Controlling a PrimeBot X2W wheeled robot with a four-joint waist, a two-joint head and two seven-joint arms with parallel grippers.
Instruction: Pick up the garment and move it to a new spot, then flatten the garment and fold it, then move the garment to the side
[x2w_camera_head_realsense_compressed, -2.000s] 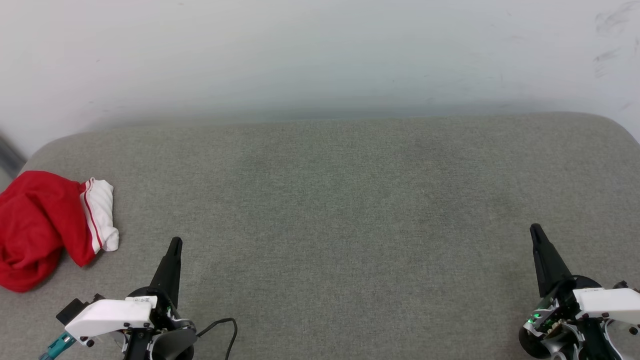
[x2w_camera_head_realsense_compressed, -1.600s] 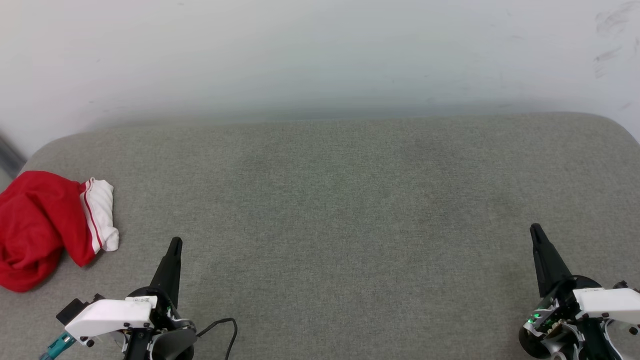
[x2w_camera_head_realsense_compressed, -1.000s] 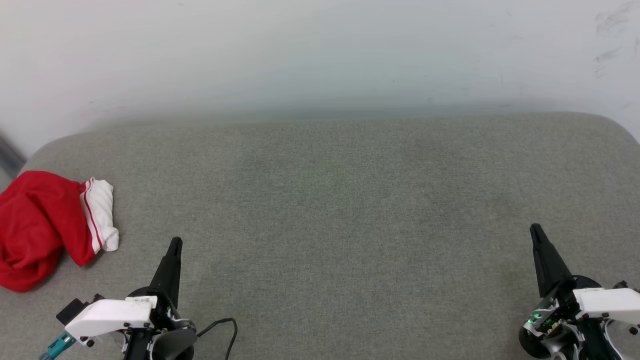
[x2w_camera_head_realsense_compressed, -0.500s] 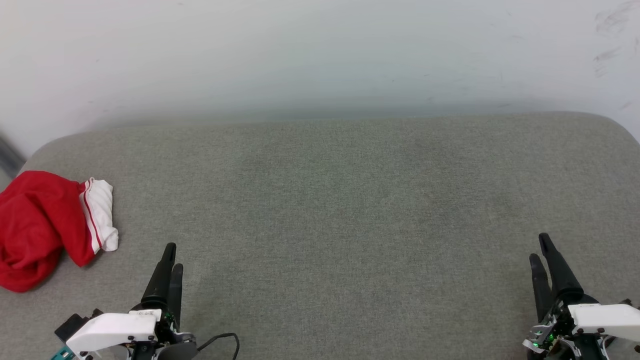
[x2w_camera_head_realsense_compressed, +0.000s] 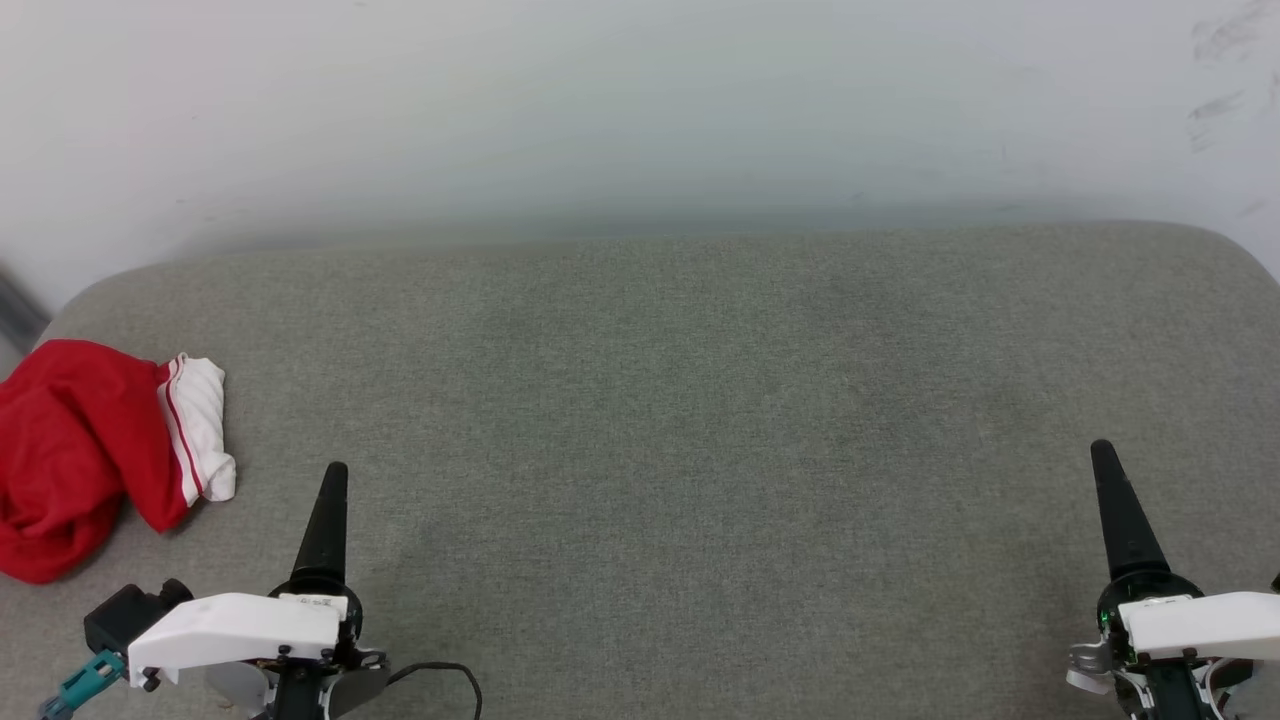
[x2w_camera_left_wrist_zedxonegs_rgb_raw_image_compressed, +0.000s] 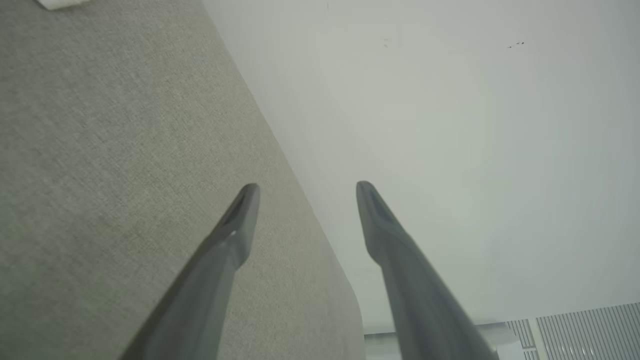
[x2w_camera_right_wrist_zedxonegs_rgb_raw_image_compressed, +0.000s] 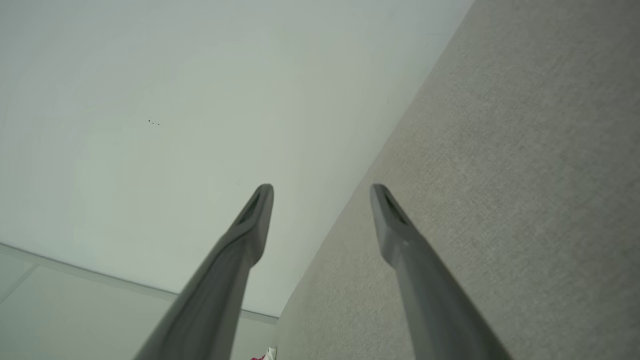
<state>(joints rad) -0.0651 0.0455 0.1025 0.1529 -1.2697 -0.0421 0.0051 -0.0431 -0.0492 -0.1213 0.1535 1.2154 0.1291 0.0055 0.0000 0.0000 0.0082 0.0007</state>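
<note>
The garment (x2w_camera_head_realsense_compressed: 75, 455), a red T-shirt with a white striped-trim sleeve (x2w_camera_head_realsense_compressed: 200, 430), lies crumpled at the far left edge of the grey cushion (x2w_camera_head_realsense_compressed: 640, 400). My left gripper (x2w_camera_head_realsense_compressed: 335, 472) hovers to the right of the shirt, a short way nearer than it and apart from it. In the left wrist view the left gripper (x2w_camera_left_wrist_zedxonegs_rgb_raw_image_compressed: 306, 186) is open and holds nothing, and a white bit of sleeve (x2w_camera_left_wrist_zedxonegs_rgb_raw_image_compressed: 60, 4) shows at the top left. My right gripper (x2w_camera_head_realsense_compressed: 1102, 450) is over the cushion's near right. In its own view the right gripper (x2w_camera_right_wrist_zedxonegs_rgb_raw_image_compressed: 321, 187) is open and holds nothing.
A pale wall (x2w_camera_head_realsense_compressed: 640, 110) rises right behind the cushion's rounded back edge. A black cable (x2w_camera_head_realsense_compressed: 445, 672) loops beside my left wrist. The cushion's left edge drops off just beyond the shirt.
Both wrists have rolled: each gripper showed two fingers side by side half a second ago and lines up as one now. The right fingertips have shifted slightly right. The garment has not moved.
</note>
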